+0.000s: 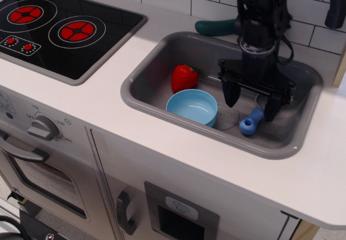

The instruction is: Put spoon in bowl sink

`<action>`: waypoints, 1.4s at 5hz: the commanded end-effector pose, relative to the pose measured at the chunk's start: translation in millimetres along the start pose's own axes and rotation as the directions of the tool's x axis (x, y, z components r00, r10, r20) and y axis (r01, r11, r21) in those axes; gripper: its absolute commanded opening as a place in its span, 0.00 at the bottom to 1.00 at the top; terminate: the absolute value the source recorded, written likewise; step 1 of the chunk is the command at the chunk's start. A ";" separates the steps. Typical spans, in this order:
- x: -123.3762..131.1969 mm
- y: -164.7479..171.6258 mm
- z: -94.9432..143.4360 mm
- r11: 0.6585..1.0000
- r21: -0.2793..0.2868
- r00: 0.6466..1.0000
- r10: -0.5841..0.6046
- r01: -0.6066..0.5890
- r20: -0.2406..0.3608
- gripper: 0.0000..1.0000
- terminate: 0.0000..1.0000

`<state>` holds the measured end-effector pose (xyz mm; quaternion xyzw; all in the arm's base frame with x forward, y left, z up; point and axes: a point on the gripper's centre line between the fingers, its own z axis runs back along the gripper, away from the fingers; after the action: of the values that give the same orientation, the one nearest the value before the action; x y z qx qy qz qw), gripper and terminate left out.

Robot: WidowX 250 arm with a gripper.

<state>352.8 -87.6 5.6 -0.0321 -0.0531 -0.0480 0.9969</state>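
The spoon (250, 122) lies on the floor of the grey sink (162, 106), at the right; its light blue handle shows and its grey scoop is mostly hidden behind my gripper. The light blue bowl (192, 106) stands empty in the sink, left of the spoon. My gripper (252, 104) is open, pointing down inside the sink, its two fingers straddling the spoon's scoop end just above it. It holds nothing.
A red toy bell pepper (184, 78) lies in the sink behind the bowl. A dark teal handle-shaped thing (214, 27) lies on the counter behind the sink. A black faucet (336, 2) stands at the back right. A stove top (59, 26) is to the left.
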 end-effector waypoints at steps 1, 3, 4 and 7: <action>8.4 -6.1 0.6 1.000 0.012 0.999 -0.004 0.003 0.047 1.00 0.00; 6.4 -9.3 -3.0 1.000 -0.007 0.999 -0.025 0.025 0.046 1.00 0.00; 7.5 -9.0 -10.3 1.000 0.002 0.999 -0.017 0.017 0.034 0.00 0.00; 9.9 -8.0 33.5 0.998 -0.027 0.994 0.059 -0.057 0.096 0.00 0.00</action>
<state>355.1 -92.6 17.0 -0.0426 -0.0649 -0.0110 0.9969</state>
